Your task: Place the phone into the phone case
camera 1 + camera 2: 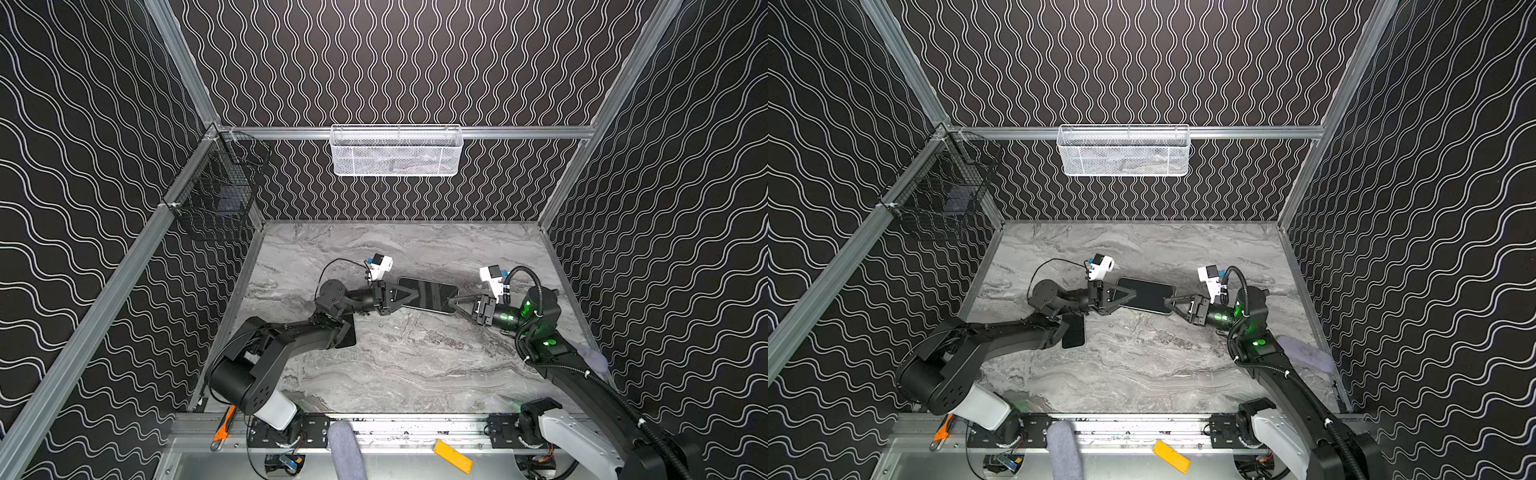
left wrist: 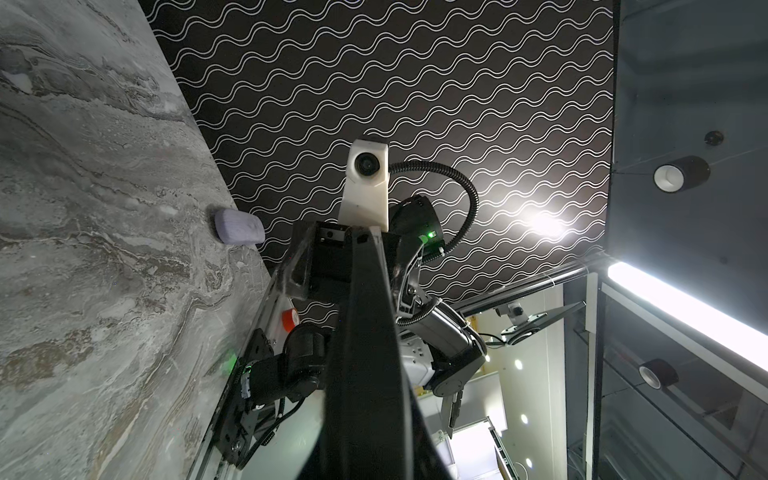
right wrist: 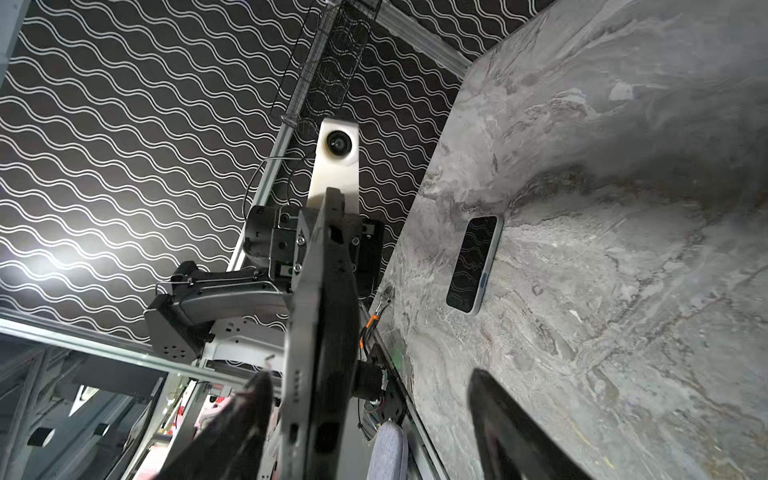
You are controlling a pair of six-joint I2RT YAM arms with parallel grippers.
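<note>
A dark slab (image 1: 432, 296) (image 1: 1148, 294) hangs level above the marble table (image 1: 407, 374) between both arms. End-on in the right wrist view it shows a black phone case layer (image 3: 332, 332) with a silver-grey phone edge (image 3: 297, 374) lying against it. How far the phone sits in the case I cannot tell. My left gripper (image 1: 415, 291) (image 1: 1133, 293) is shut on the slab's left end (image 2: 365, 332). My right gripper (image 1: 452, 302) (image 1: 1168, 303) (image 3: 368, 378) stands open around the right end. One finger (image 3: 253, 399) is close beside the slab, the other is well clear of it.
Another dark phone with a pale blue edge (image 1: 349, 336) (image 1: 1074, 332) (image 3: 473, 264) lies screen up under my left forearm. A white mesh basket (image 1: 397, 151) hangs on the back wall, a black wire basket (image 1: 216, 195) on the left. A lilac pad (image 1: 1304, 353) (image 2: 239, 226) lies at the table's right edge.
</note>
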